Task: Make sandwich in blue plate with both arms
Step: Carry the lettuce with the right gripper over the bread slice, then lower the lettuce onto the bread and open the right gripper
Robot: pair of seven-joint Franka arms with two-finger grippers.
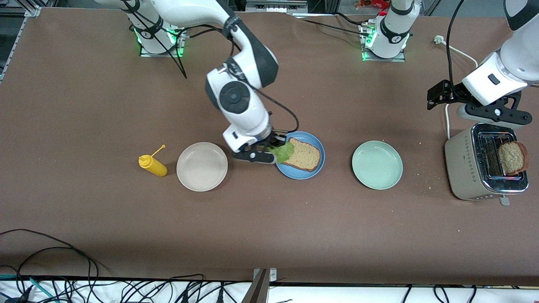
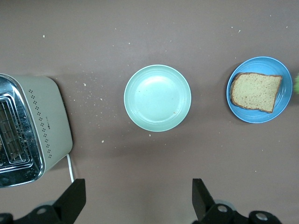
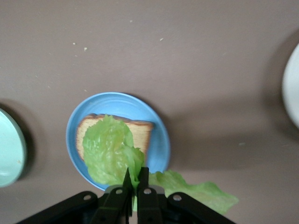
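One slice of grainy brown bread (image 1: 306, 154) lies flat in the round, matte blue plate (image 1: 313, 168), between a beige plate (image 1: 202, 166) and a pale green plate (image 1: 377, 165) on the brown surface (image 1: 269, 227). The right claw (image 1: 274, 150) hangs over the blue plate's rim, pinching a ruffled green lettuce leaf (image 3: 111, 151). The left claw (image 2: 138, 198), spread wide, waits above a beige, chrome-topped toaster (image 1: 465, 168) holding another slice (image 1: 512, 158). A yellow squeeze bottle (image 1: 153, 165) stands beside the beige plate.

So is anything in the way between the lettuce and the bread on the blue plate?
Nothing visible is. The right gripper is shut on the lettuce leaf, hanging over the bread slice on the blue plate. The left gripper waits open above the toaster.
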